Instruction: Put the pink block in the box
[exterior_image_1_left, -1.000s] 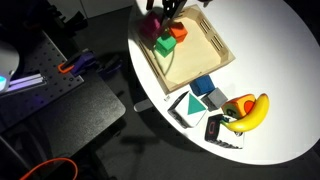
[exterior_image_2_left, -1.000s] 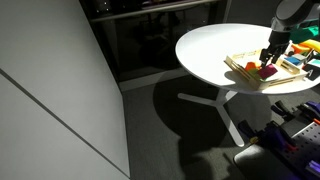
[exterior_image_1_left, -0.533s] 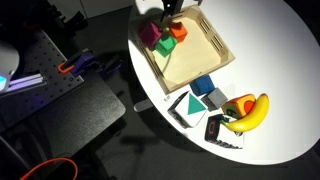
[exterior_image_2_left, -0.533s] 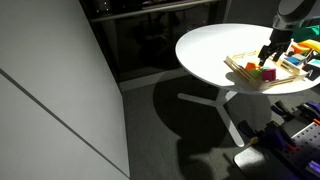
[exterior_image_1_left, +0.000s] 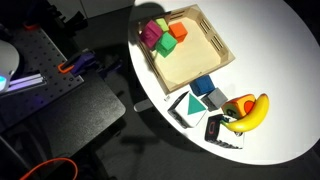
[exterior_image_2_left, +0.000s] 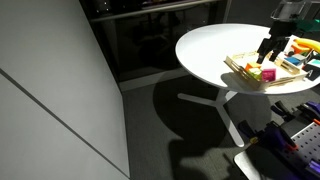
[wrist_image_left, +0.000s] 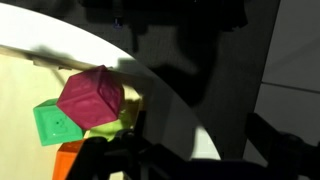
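The pink block (wrist_image_left: 90, 98) lies tilted in a corner of the light wood box (exterior_image_1_left: 205, 45), leaning on the green block (wrist_image_left: 52, 123). In an exterior view the pink block (exterior_image_1_left: 151, 35) sits by the green block (exterior_image_1_left: 163, 45) and an orange-red cube (exterior_image_1_left: 178, 31). My gripper (exterior_image_2_left: 270, 48) hangs above the box, clear of the blocks. In the wrist view my gripper (wrist_image_left: 195, 140) shows as dark fingers set wide apart with nothing between them. In the exterior view that looks down on the box, the gripper is out of the picture.
The box stands on a round white table (exterior_image_1_left: 285, 60) close to its edge. Beside the box lie a blue block (exterior_image_1_left: 203, 86), a banana (exterior_image_1_left: 250, 112) and some white picture cubes (exterior_image_1_left: 188, 108). A dark stand (exterior_image_1_left: 70, 100) is next to the table.
The gripper has let go of the pink block, opened and risen away from the box. The pink block stays in the box's corner.
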